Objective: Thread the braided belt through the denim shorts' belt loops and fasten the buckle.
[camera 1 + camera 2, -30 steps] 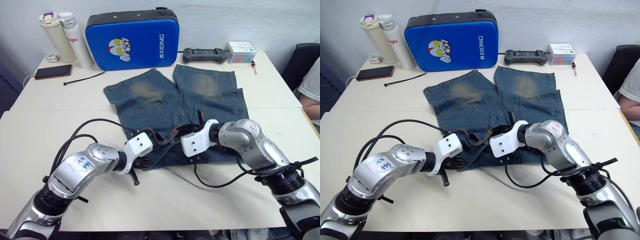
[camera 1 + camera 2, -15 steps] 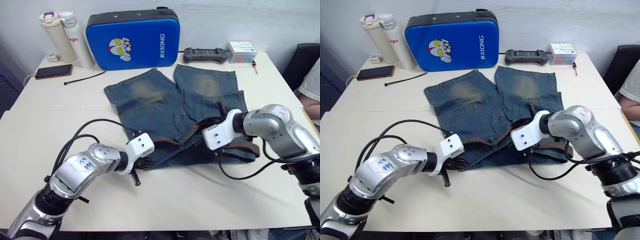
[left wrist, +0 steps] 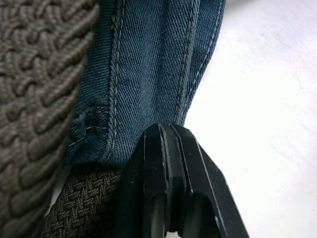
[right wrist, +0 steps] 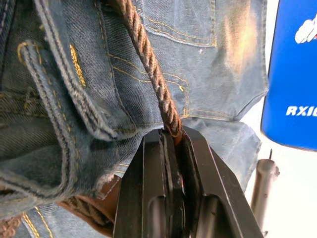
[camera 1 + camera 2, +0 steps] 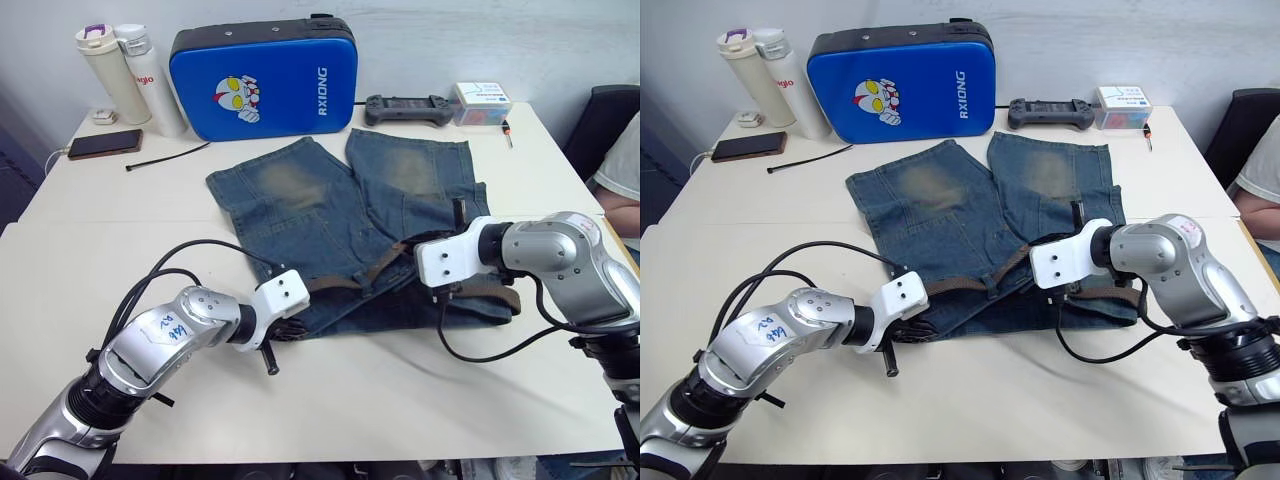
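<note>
Braided belt (image 4: 148, 64) pinched between right gripper's (image 4: 172, 134) jaws.

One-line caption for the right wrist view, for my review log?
Right gripper shut on the braided belt, the strap running taut across the denim shorts.

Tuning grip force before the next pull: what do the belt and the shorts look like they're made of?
The braided belt looks like woven brown cord, matte and ridged; the plaited strands show clearly, though fibre or leather is hard to tell. The denim shorts look like cotton denim: diagonal twill weave, tan topstitching, faded worn patches, a frayed edge near the right gripper.
</note>
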You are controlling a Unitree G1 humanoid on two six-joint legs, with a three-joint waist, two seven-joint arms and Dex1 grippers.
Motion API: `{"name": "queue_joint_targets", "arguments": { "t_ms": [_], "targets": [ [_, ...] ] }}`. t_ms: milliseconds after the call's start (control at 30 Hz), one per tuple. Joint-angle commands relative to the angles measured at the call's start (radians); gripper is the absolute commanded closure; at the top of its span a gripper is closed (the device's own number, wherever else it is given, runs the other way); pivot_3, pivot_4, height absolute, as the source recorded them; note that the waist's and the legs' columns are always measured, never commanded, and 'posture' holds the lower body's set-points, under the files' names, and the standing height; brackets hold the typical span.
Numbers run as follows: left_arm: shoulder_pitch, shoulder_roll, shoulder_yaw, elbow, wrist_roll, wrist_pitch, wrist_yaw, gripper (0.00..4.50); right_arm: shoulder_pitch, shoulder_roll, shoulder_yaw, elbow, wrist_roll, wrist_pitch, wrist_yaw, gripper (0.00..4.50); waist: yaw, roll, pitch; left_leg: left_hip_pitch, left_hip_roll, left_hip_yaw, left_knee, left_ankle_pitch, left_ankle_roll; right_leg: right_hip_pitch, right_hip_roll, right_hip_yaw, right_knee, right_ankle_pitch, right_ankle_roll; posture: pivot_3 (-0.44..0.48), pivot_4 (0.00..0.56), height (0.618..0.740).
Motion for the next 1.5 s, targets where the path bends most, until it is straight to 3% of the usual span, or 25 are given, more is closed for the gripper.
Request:
{"name": "queue_joint_targets", "arguments": {
  "t_ms": [33, 233, 767, 1233, 1300, 1367, 1500],
  "targets": [
    [0.022, 0.018, -0.033, 0.027, 0.035, 0.02, 0.006, 4.5, -0.01, 0.041, -0.022, -0.086, 0.026, 0.051, -0.007, 4.07, 0.0, 0.0, 0.0, 0.0, 0.0, 0.0, 0.0, 0.0, 0.0, 0.0, 0.0, 0.0, 0.0, 0.0, 0.0, 0.0, 0.15, 0.74],
    [0.022, 0.015, -0.031, 0.028, 0.035, 0.021, 0.01, 4.5, -0.002, 0.05, 0.021, -0.127, -0.033, 0.012, 0.003, 1.52, 0.0, 0.0, 0.0, 0.0, 0.0, 0.0, 0.0, 0.0, 0.0, 0.0, 0.0, 0.0, 0.0, 0.0, 0.0, 0.0, 0.15, 0.74],
    [0.021, 0.007, -0.032, 0.025, 0.033, 0.023, 0.013, 4.5, 0.028, 0.041, 0.048, -0.188, -0.022, 0.042, 0.111, 1.52, 0.0, 0.0, 0.0, 0.0, 0.0, 0.0, 0.0, 0.0, 0.0, 0.0, 0.0, 0.0, 0.0, 0.0, 0.0, 0.0, 0.15, 0.74],
    [0.009, -0.004, -0.035, 0.027, 0.034, 0.031, 0.018, 4.5, 0.012, 0.111, 0.097, -0.08, -0.18, 0.02, 0.008, 1.52, 0.0, 0.0, 0.0, 0.0, 0.0, 0.0, 0.0, 0.0, 0.0, 0.0, 0.0, 0.0, 0.0, 0.0, 0.0, 0.0, 0.15, 0.74],
    [0.009, -0.005, -0.036, 0.027, 0.034, 0.031, 0.018, 4.5, 0.004, 0.124, 0.097, -0.072, -0.192, 0.012, -0.005, 1.9, 0.0, 0.0, 0.0, 0.0, 0.0, 0.0, 0.0, 0.0, 0.0, 0.0, 0.0, 0.0, 0.001, 0.0, 0.0, 0.0, 0.15, 0.74],
    [0.008, -0.006, -0.037, 0.025, 0.034, 0.032, 0.018, 4.5, -0.005, 0.135, 0.097, -0.067, -0.198, -0.001, -0.012, 2.58, 0.0, 0.0, 0.0, 0.0, 0.0, 0.0, 0.0, 0.0, 0.0, 0.0, 0.0, 0.0, 0.001, 0.0, 0.0, 0.0, 0.15, 0.74],
    [0.009, -0.006, -0.036, 0.026, 0.035, 0.032, 0.02, 4.5, -0.042, 0.164, 0.102, -0.057, -0.191, -0.032, -0.013, 4.42, -0.001, 0.0, 0.0, 0.0, 0.0, 0.0, 0.0, 0.0, 0.0, 0.0, 0.0, 0.0, 0.001, 0.0, 0.0, 0.0, 0.15, 0.74]
  ]
}}
